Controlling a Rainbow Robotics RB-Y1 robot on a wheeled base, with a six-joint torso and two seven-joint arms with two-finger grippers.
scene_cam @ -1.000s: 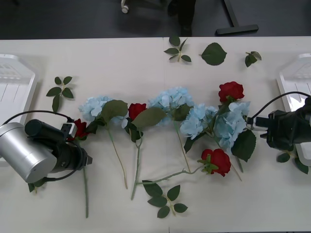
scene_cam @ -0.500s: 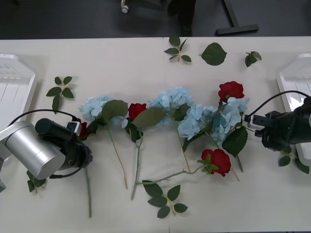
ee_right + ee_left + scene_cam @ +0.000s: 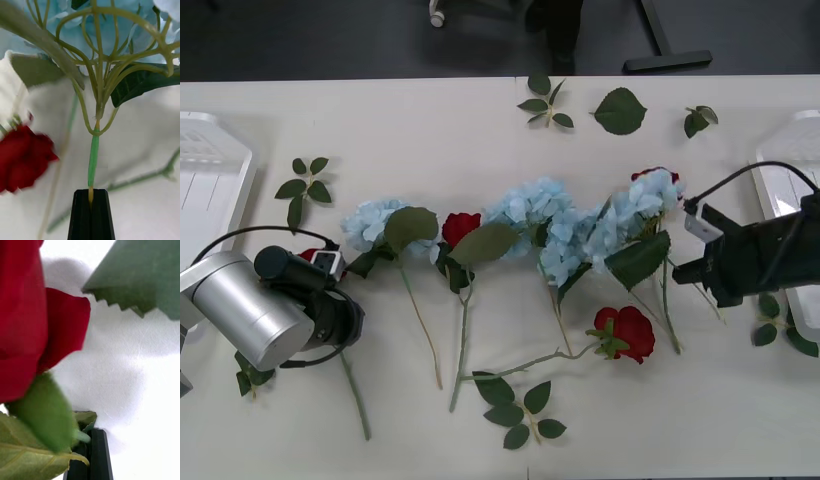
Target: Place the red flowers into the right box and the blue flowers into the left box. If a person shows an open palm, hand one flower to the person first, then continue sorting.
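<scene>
Your right gripper [image 3: 91, 202] is pinched on the stem of a blue hydrangea [image 3: 645, 195]; its stem runs from the fingers leftward. The left box [image 3: 210, 190] lies across the table. Left gripper [image 3: 88, 450] pinches a red rose [image 3: 33, 326] near that box.

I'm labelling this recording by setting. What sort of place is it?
Probably an indoor lab or office: a long white table strewn with artificial flowers, a dark floor behind it, and a chair's wheeled base at the far edge.
</scene>
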